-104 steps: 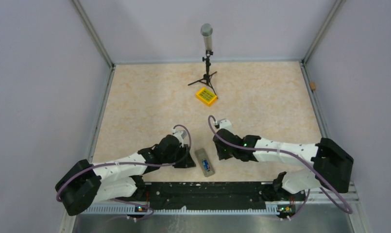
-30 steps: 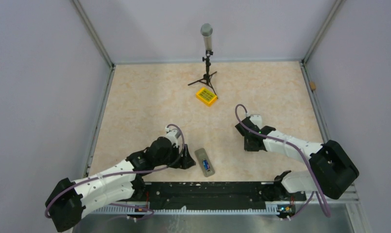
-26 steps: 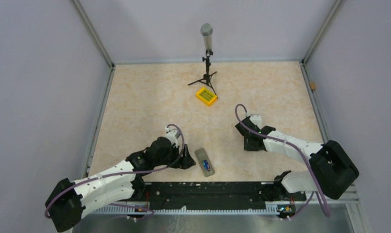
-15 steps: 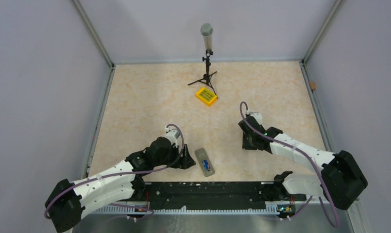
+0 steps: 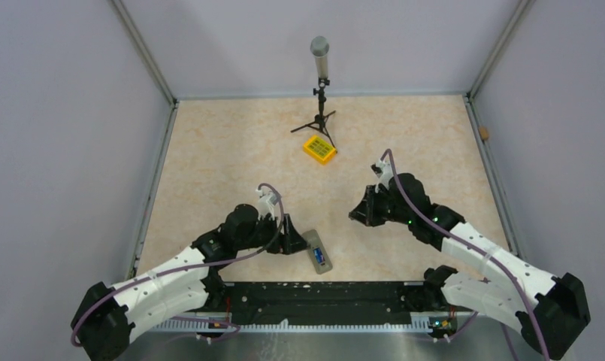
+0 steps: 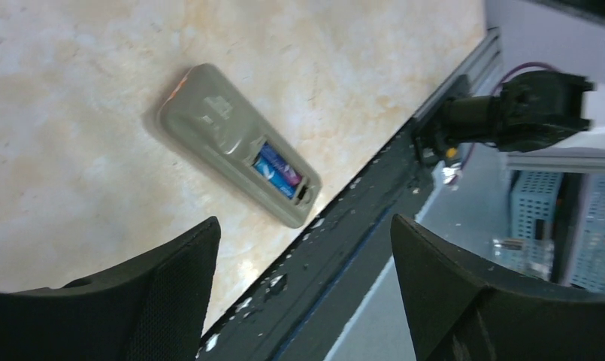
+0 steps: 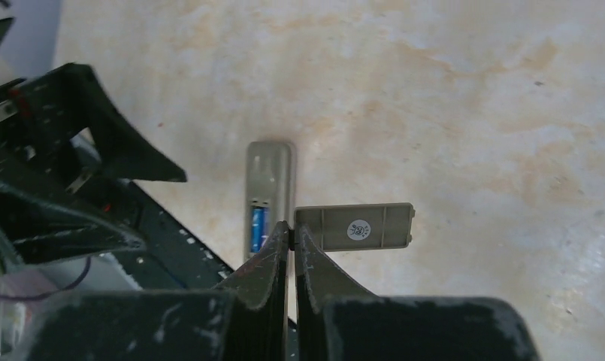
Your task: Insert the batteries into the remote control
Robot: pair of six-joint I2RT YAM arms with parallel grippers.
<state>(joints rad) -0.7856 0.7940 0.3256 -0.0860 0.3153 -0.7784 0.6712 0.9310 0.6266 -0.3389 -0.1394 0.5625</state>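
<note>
Top view: slim grey-white remote control (image 5: 318,252) back-up near beige marbled tabletop's (image 5: 231,150) near edge; free room beyond.
Left wrist: left gripper (image 6: 303,229) low beside it, spread apart; blue batteries (image 6: 276,169) seated.
Right wrist: right gripper (image 7: 288,229) raised, clamped on grey rectangular plastic cover (image 7: 355,227).

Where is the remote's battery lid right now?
The battery lid is pinched at one end by the right hand, showing in the right wrist view just right of the remote control.

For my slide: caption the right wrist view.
Right gripper pinches the battery cover near the open remote control, blue battery showing.
</note>
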